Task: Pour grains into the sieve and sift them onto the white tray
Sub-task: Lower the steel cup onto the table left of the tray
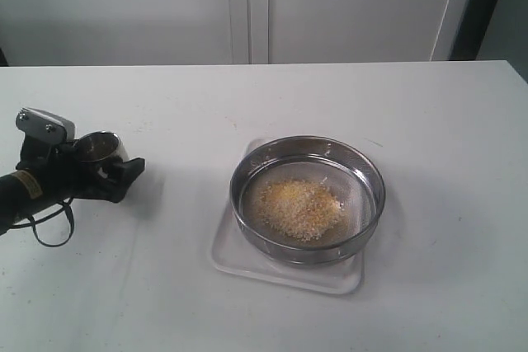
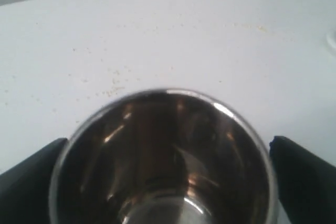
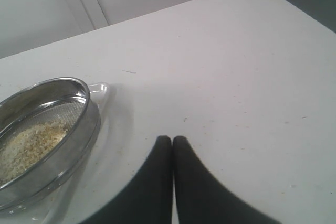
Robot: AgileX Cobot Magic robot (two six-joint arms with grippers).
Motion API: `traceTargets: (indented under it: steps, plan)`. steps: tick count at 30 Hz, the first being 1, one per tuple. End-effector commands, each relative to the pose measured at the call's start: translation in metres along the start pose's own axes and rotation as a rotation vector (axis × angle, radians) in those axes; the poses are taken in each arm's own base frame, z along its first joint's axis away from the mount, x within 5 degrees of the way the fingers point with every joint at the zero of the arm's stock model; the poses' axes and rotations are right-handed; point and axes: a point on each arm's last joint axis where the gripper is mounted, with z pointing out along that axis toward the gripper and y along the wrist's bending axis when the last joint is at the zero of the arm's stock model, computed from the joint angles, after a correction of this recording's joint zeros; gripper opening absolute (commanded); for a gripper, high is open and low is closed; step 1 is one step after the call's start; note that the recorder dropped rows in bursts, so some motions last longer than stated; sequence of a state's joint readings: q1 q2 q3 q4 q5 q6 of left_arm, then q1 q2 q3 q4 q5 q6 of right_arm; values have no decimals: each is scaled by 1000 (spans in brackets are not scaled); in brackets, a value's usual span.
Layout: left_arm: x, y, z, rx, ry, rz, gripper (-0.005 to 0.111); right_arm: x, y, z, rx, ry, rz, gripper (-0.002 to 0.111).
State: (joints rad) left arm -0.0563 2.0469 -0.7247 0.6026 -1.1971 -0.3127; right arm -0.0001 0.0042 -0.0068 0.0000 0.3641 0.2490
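One yellow-whitish heap of grains [image 1: 299, 208] sits in one sieve [image 1: 307, 251] on one white tray [image 1: 334, 279]; my left claw [image 2: 168, 141] gapes around one cup [image 2: 157, 182], my right claw [image 3: 172, 142] is closed.

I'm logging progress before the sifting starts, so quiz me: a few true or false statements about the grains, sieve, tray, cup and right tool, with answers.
The grains lie in the sieve. True.
The sieve is held up in the air. False: it rests on the white tray.
The right tool is shut. True.
The steel cup is full of grains. False: no grains show inside it.
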Motion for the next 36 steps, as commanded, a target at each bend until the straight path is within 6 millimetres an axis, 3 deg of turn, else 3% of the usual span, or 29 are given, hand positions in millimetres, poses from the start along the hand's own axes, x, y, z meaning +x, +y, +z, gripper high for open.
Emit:
traceTargets:
  steps: [1, 13, 18, 24, 31, 36]
  plan:
    - [-22, 0, -8, -5, -36, 14, 101, 1, 0, 0, -4, -11, 3, 0]
    - [-66, -4, -24, 1, -146, 16, 101, 1, 0, 0, -4, -11, 3, 0]
    - [-74, -6, -29, 19, -153, 2, 93, 1, 0, 0, -4, -11, 3, 0]
    - [-80, -7, -33, 14, -136, 11, 66, 1, 0, 0, -4, -11, 3, 0]
    - [-78, -12, -33, 74, -113, 22, 23, 1, 0, 0, -4, -11, 3, 0]
    - [-78, -12, -33, 76, -112, 23, 0, 1, 0, 0, -4, -11, 3, 0]
